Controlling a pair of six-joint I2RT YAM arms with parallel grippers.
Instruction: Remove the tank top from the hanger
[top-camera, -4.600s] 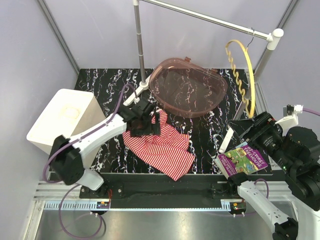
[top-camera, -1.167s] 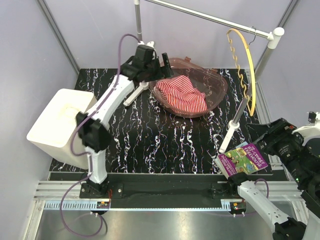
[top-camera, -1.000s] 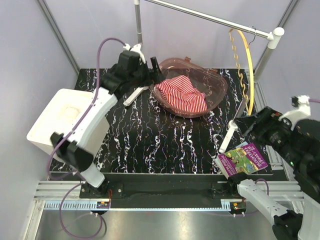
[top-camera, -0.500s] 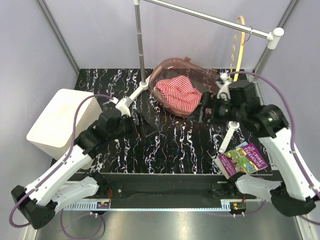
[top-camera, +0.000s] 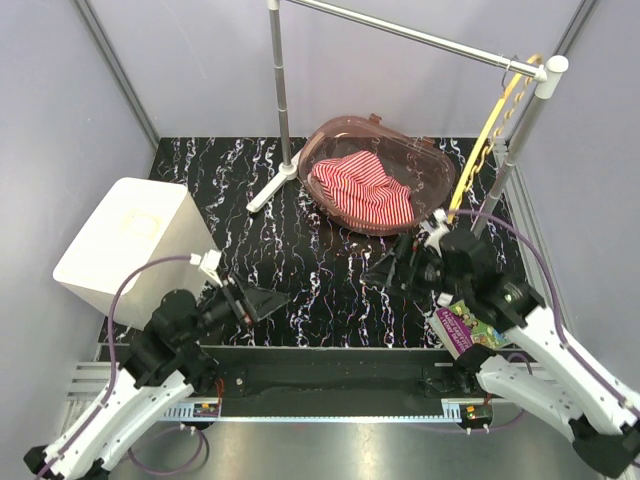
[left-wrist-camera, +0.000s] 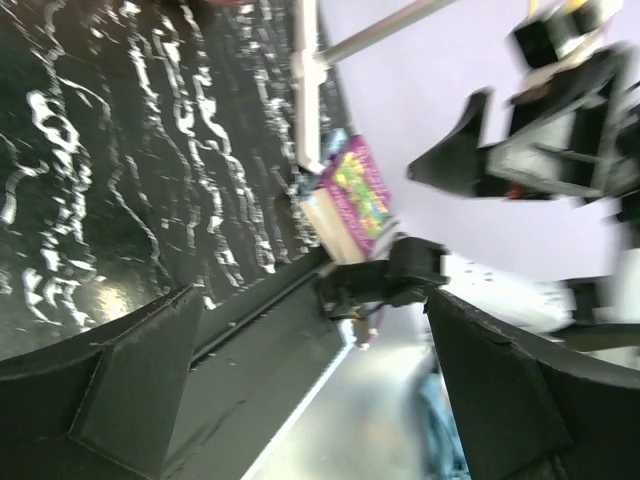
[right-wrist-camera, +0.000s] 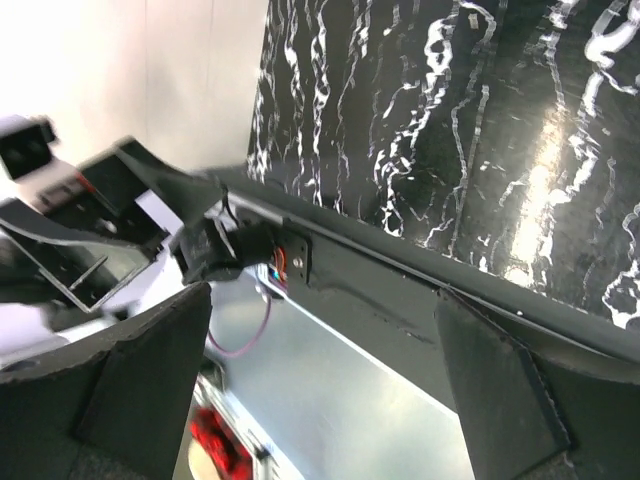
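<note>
Inspection of the surface:

- **Tank top:** The tank top is lying bunched inside a brown translucent basket at the far edge, centre. It is sitting clear of the hanger.
- **Hanger:** It is hanging bare and tilted from the grey rail at the far right corner.
- **Left end effector:** The left end effector is hovering near the near edge, left of centre. Its jaws are standing wide and gripping nothing.
- **Right end effector:** The right end effector is hovering right of centre, likewise spread wide and empty.
- **Other items:** A white box is sitting at the left edge. A purple book is lying at the near right corner.
</note>
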